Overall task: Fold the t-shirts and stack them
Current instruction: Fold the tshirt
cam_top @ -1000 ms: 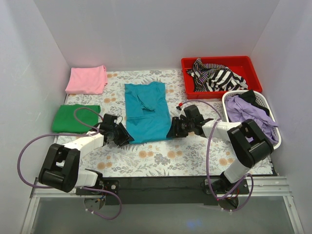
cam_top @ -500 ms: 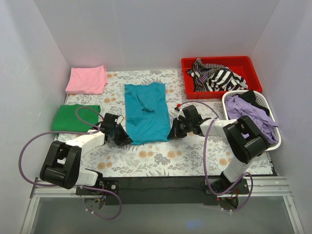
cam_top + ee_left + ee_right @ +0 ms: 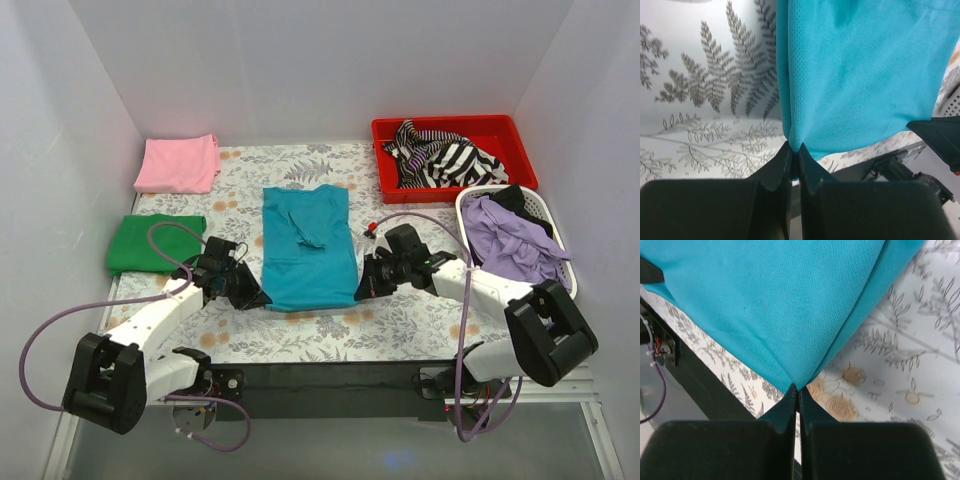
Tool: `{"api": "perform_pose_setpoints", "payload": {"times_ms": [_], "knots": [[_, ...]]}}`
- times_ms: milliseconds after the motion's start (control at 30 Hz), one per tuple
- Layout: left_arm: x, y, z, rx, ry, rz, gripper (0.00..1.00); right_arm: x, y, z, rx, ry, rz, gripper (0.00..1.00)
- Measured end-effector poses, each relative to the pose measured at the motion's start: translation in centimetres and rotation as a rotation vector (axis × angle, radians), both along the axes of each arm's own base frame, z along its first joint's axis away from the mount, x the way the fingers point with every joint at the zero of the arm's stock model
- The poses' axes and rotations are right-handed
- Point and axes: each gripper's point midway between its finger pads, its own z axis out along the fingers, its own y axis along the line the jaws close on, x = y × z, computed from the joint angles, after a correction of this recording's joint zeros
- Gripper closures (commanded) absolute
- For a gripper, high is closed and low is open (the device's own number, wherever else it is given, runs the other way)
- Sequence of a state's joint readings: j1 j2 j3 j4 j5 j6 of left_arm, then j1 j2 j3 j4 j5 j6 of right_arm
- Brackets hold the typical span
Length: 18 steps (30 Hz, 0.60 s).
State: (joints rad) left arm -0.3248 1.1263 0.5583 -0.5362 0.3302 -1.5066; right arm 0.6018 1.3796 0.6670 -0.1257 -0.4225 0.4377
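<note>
t-shirt [image 3: 308, 262] pinched, left end effector [image 3: 794, 148], right end effector [image 3: 797, 389]

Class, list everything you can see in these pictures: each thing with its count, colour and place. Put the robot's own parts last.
teal t-shirt: one, teal, spread at the table's middle
pink t-shirt: one, light pink, folded, far left corner
green t-shirt: one, green, folded, left edge
red bin: one, red, far right
striped cloth: one heap, black and white, in the red bin
white basket: one, white, right edge
purple cloth: one heap, purple, in the white basket
black cloth: one, black, at the basket's far side
table cover: one, pale floral print
left gripper: one, black, shut on the teal t-shirt's near left corner
right gripper: one, black, shut on its near right corner
</note>
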Motion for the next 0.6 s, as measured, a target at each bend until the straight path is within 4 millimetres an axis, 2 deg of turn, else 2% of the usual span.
{"api": "perform_pose_setpoints", "payload": {"times_ms": [167,367,467,600], "knots": [[-1.9,0.0,1.2,-0.017,0.033,-0.022,1.00,-3.3,-0.4,0.4,-0.018,0.028,0.051,0.99],[-3.8,0.3,3.0,-0.030,0.041,-0.031,1.00,-6.1,0.0,2.8,0.008,0.001,0.108,0.99],[-3.3,0.1,4.4,-0.031,0.037,-0.032,1.00,-5.6,-0.1,3.7,-0.004,-0.023,0.091,0.99],[-0.5,-0.8,6.8,-0.044,-0.016,-0.030,1.00,-3.4,0.5,5.3,-0.032,-0.089,0.063,0.99]]}}
